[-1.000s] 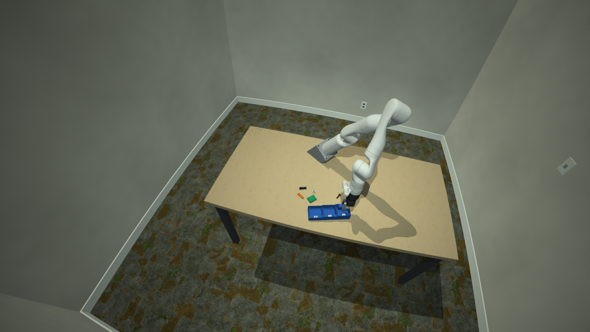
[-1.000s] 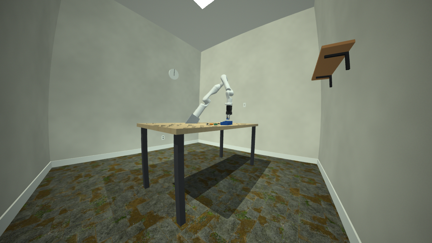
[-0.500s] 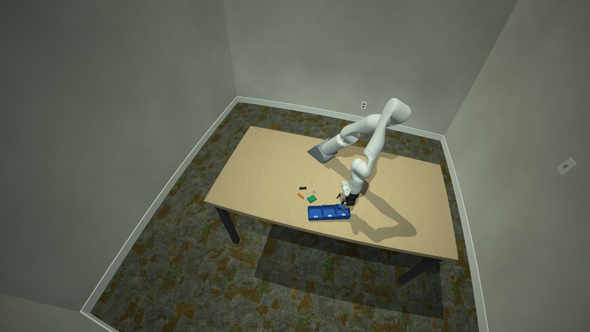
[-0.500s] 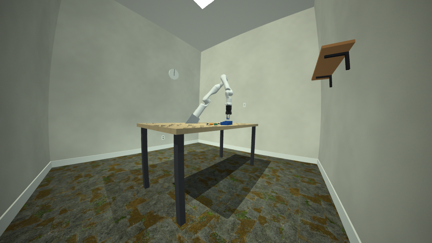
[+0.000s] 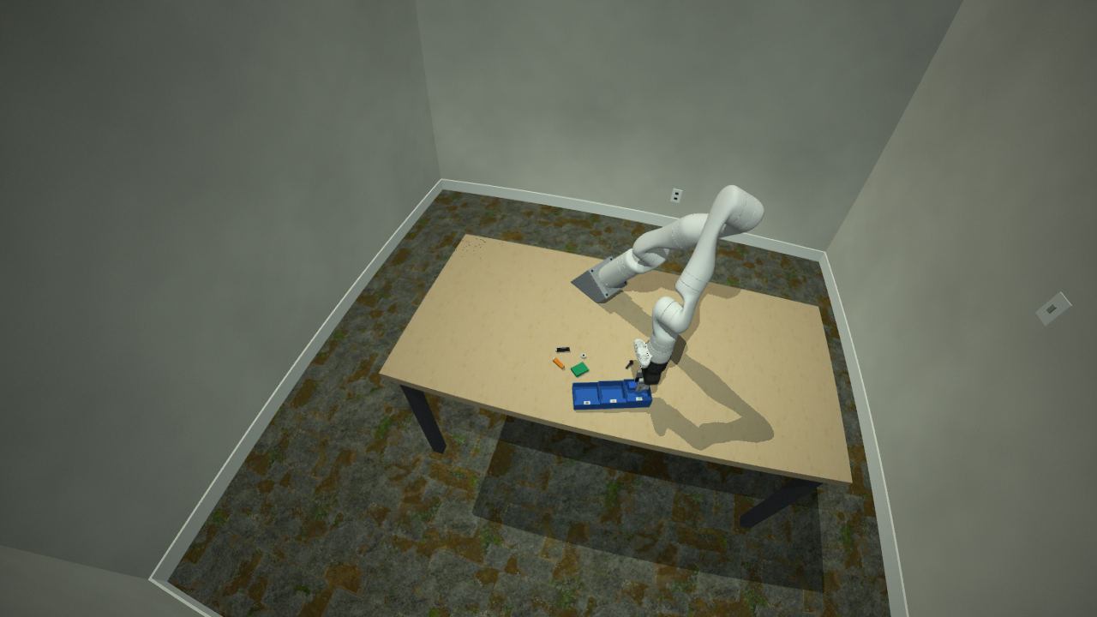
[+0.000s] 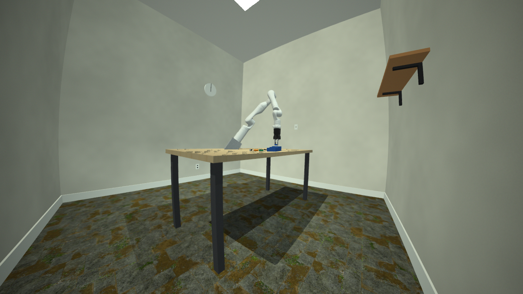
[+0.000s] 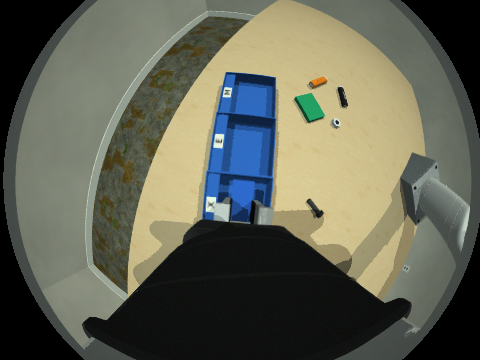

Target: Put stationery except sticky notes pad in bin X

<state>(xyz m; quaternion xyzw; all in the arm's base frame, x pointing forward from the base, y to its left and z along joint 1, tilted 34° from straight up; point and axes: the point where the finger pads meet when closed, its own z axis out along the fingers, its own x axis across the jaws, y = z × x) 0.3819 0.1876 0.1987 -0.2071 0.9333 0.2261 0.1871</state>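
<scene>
My gripper (image 5: pixel 643 381) (image 6: pixel 276 140) (image 7: pixel 240 208) is open and holds nothing. It hangs just above the end compartment, the one nearest the arm, of a row of three blue bins (image 5: pixel 606 395) (image 6: pixel 273 148) (image 7: pixel 247 147). Each bin has a small white label, and I cannot read the marks. A green pad (image 5: pixel 579 368) (image 7: pixel 310 107), an orange stick (image 5: pixel 558 362) (image 7: pixel 319 82), a black oblong piece (image 5: pixel 563 350) (image 7: pixel 342 96) and a small white nut (image 5: pixel 583 355) (image 7: pixel 336 122) lie on the table (image 5: pixel 498 307) beyond the bins.
A black bolt (image 5: pixel 631 362) (image 7: pixel 315 207) lies on the table close beside my gripper. The bins stand near the table's front edge. The arm's grey base (image 5: pixel 598 282) (image 7: pixel 420 187) is mounted at the back of the table.
</scene>
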